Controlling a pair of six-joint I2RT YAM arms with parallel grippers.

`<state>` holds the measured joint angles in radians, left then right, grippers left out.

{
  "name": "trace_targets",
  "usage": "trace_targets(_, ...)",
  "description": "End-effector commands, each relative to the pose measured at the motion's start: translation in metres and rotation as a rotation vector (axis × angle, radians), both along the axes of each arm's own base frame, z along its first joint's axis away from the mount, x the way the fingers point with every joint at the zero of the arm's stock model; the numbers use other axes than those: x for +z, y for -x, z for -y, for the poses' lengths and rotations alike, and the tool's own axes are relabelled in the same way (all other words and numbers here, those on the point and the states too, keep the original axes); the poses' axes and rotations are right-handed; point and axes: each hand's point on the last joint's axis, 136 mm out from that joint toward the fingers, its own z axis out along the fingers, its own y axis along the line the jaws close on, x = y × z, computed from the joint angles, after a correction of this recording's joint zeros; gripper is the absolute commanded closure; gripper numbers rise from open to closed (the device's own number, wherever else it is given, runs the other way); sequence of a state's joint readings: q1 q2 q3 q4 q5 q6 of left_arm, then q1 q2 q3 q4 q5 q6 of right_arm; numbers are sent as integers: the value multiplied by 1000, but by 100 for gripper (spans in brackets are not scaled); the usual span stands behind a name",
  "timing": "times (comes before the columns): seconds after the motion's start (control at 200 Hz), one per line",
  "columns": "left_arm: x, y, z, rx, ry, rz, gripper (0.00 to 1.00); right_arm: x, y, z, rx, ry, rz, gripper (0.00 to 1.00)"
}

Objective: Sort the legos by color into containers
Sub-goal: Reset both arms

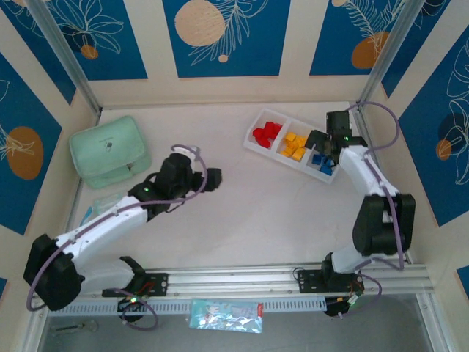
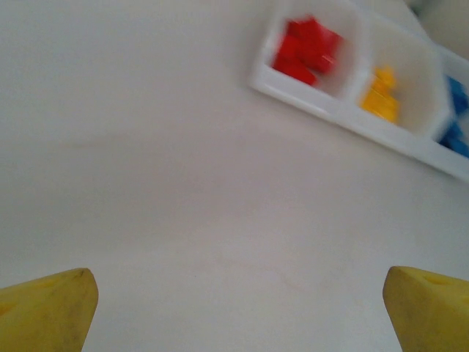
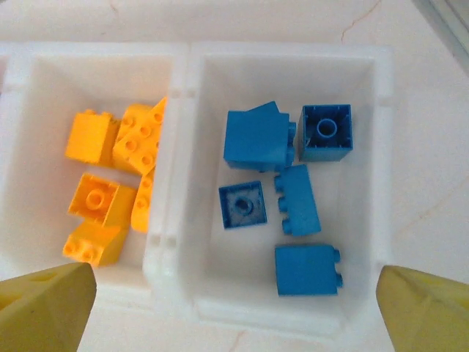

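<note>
Blue-and-cream panelled walls enclose a pale matt table point(image 1: 220, 227).

Top view: a long white plastic three-compartment tray point(image 1: 250, 142) holds small studded plastic bricks point(image 1: 267, 134), sorted red, yellow-orange and blue.

Left wrist: the left gripper point(image 2: 240, 304) is spread wide, empty, over bare table.

Right wrist: the right gripper point(image 3: 234, 301) is spread wide, empty, above the blue bricks point(image 3: 255, 138). They are probably light, rigid and slick, so pinch the flat sides.

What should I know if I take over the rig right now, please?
Left gripper: open, holding nothing, over bare table.
Right gripper: open, holding nothing, above the blue compartment.
Tray: red bricks in one end compartment, yellow bricks in the middle, blue bricks in the other end.
Done: every brick I can see lies with its own colour.
Left: probably only pulling both arms back; the sorting looks finished.
</note>
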<state>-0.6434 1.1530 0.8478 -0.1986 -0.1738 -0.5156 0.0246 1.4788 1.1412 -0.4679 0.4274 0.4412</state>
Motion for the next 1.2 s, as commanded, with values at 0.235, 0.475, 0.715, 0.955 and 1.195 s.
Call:
trace_targets(0.235,-13,-32,-206,613,-478,200,1,-29,37,3,93,91,298,1)
trace_targets(0.475,-58,-49,-211,517,-486,379,1,-54,21,-10,221,96,375,1)
trace_targets(0.715,-100,-72,-184,334,-441,437,1,-59,0,-44,439,43,475,1)
trace_targets(0.955,-106,-80,-178,251,-391,396,1,-68,5,-51,489,21,500,1)
trace_targets(1.195,-108,-83,-195,325,-370,363,1,-68,4,-52,481,53,498,1)
